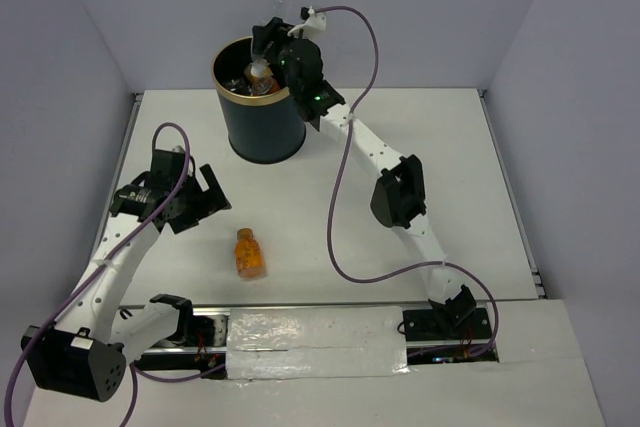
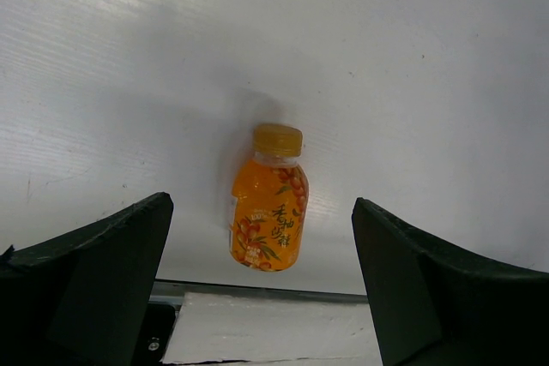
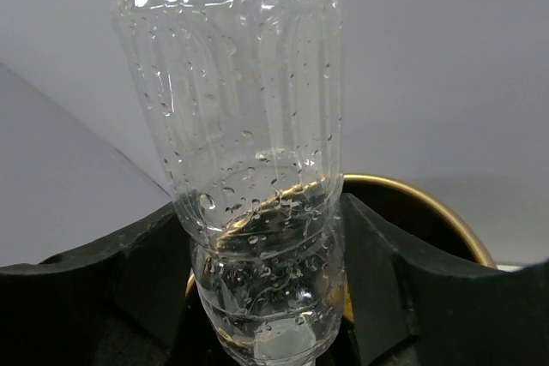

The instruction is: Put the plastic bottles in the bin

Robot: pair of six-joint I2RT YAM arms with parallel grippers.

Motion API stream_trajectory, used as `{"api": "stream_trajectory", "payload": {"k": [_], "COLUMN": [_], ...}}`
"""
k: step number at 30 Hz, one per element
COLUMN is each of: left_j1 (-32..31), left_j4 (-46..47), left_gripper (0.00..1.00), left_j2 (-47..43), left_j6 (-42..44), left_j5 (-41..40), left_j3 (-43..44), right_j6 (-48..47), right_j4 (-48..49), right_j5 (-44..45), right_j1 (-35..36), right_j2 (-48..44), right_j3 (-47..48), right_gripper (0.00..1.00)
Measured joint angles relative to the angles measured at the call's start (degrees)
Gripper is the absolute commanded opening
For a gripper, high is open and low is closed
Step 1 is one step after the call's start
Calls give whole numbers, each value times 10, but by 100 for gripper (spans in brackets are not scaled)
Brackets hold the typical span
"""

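While the right hand (image 3: 266, 242) was letting go of a clear bottle (image 3: 249, 109), it hung over the mouth of the bin (image 1: 265, 132), which stood at the 12 o'clock edge of the counter (image 1: 450, 147). Inside the bin, one orange-filled bottle (image 1: 261, 75) showed below the gold rim. At the counter's 9 o'clock side the left hand (image 1: 203, 199) hovered with its fingers wide apart, gripping nothing. A second orange bottle (image 2: 268, 212) lay on its side on the counter at about 4 o'clock from that hand, apart from it, cap toward 12 o'clock.
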Motion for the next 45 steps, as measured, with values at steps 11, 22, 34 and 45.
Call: {"api": "stream_trajectory", "payload": {"k": [11,22,34,45], "left_j1": [0,-2,-97,-214], "left_j4": [-2,-2,-1,-1], "left_gripper": [99,99,99,99], "left_j2": [-2,-5,24,89], "left_j6": [-4,-12,-29,-144], "left_j5": [0,0,-6,-33], "left_j3": [-3,-2,-4,-22], "right_j6": [-11,-72,-109,-93], "right_j4": [2,-45,-235,-323], "right_j5": [-47,-83,-50,-52], "right_j1": [9,26,-16,-14], "right_j2": [10,-133,-533,-576], "right_j3": [6,-77,-356,-572], "right_gripper": [100,100,100,100]}}
